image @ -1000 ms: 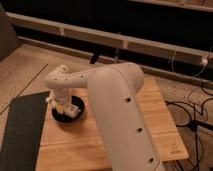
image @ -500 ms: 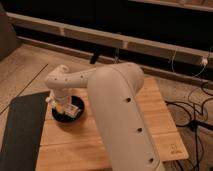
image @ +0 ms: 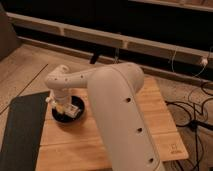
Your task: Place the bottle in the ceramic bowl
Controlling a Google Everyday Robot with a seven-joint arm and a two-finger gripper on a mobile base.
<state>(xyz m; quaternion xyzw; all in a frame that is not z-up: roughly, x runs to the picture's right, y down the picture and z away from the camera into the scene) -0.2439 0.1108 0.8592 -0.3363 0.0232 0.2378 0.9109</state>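
Nothing has visibly moved since the earlier frames — arm, bowl and tabletop items sit where they were half a second and a full second ago.

Arm pose: big white arm (image: pixel 120 115) enters from bottom right, upper link fills the foreground, then bends at a rounded elbow and reaches left across the wooden table (image: pixel 150 115). Wrist turns down at the left end, so the gripper (image: pixel 59 104) hangs straight over the ceramic bowl (image: pixel 67 119), low, at or just inside its rim. Finger state — cannot tell from these views.

Ceramic bowl is dark, round, sits on the left part of the wooden table, close to the table's left edge and next to the dark mat (image: pixel 22 130) lying beside the table on the floor side. Bottle (image: pixel 74 110): a pale oblong shape inside the bowl, right of the gripper, tilted against the bowl's inner wall. Whether the gripper touches it is not clear.

Cables (image: pixel 192 107) trail on the floor to the right of the table.
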